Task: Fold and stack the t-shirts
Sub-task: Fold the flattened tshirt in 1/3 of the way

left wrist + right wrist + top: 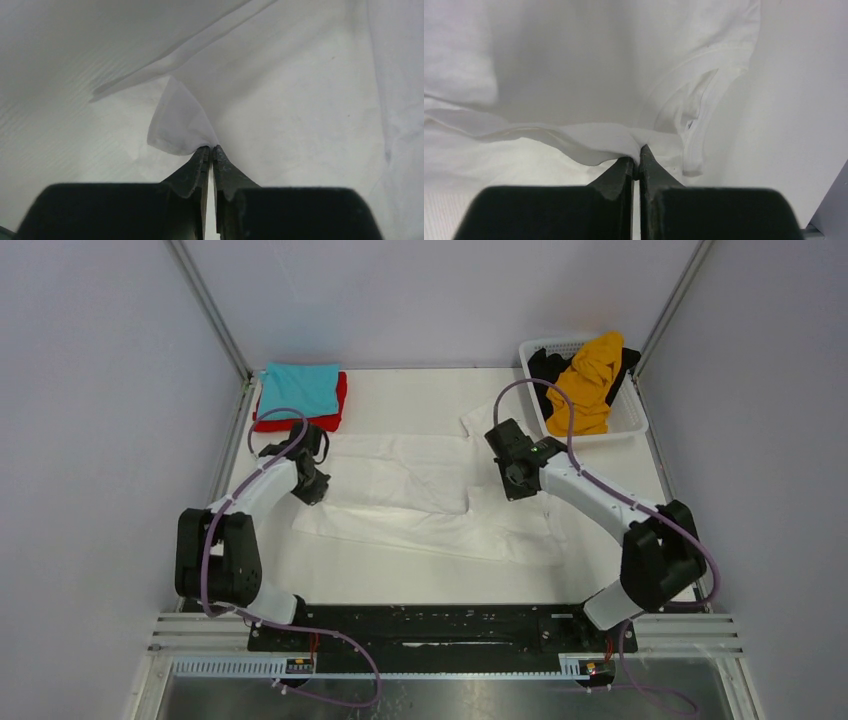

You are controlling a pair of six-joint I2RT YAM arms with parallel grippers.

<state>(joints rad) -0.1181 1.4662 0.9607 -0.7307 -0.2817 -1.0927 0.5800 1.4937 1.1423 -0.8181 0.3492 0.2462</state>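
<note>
A large white t-shirt (420, 498) lies spread across the middle of the table. My left gripper (312, 488) is shut on a corner of its cloth (177, 125) at the shirt's left edge. My right gripper (518, 483) is shut on a fold of the same shirt (594, 140) beside the collar (696, 125). A folded teal t-shirt (300, 388) lies on a folded red t-shirt (338, 408) at the back left. An orange-yellow t-shirt (588, 380) and a black t-shirt (546, 368) are heaped in the basket.
The white lattice basket (628, 420) stands at the back right, close behind my right arm. Metal frame posts (210, 305) rise at the back corners. The table's left edge (232, 455) runs beside my left arm.
</note>
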